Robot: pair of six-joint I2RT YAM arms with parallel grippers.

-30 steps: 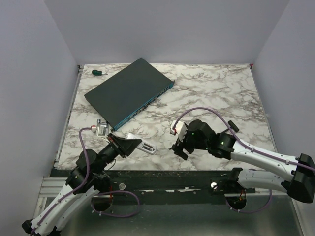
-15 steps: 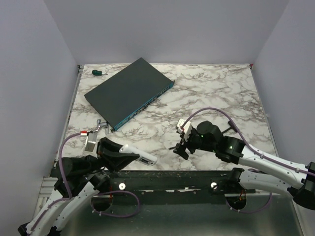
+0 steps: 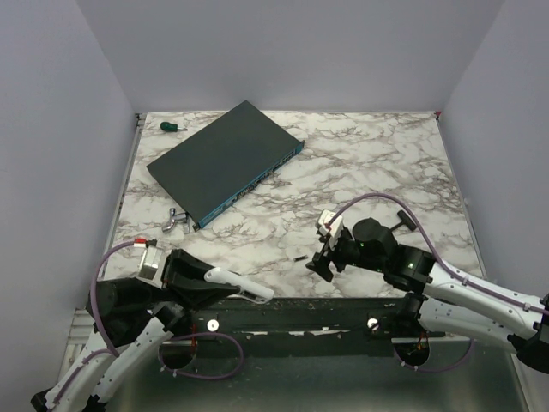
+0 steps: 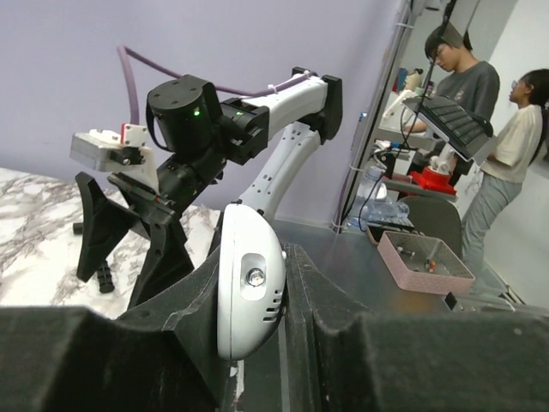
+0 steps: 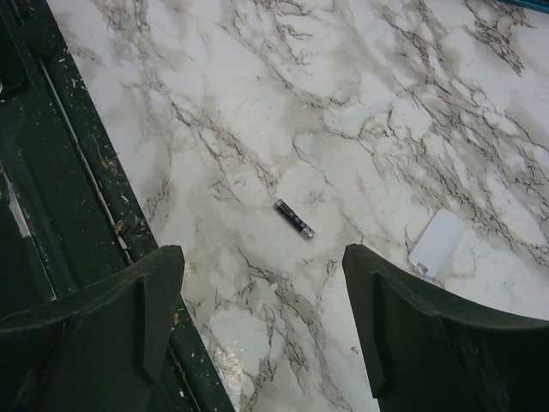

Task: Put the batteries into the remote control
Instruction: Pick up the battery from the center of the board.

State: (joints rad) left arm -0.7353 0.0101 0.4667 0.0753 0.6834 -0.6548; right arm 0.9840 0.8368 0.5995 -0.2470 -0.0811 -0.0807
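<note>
At the near left, over the dark rail along the table's near edge, the left gripper is clamping tight on the remote control. The remote is poking out to the right from between the black fingers and is not resting on the marble. It is showing as a slim white handset with rounded edges. In the left wrist view its end is facing out, with a small round stud and a few short slots in the plastic; I cannot make out its buttons or display from here. Off to the right, well apart from the remote, the right gripper is hovering over the near part of the table with its fingers spread wide and nothing between them. Below that gap a small dark battery is lying loose on the marble, and a little white plate is lying just beyond it. Farther back on the left a large flat dark box is sitting at an angle, and a green-handled screwdriver is lying near the far left corner.
</note>
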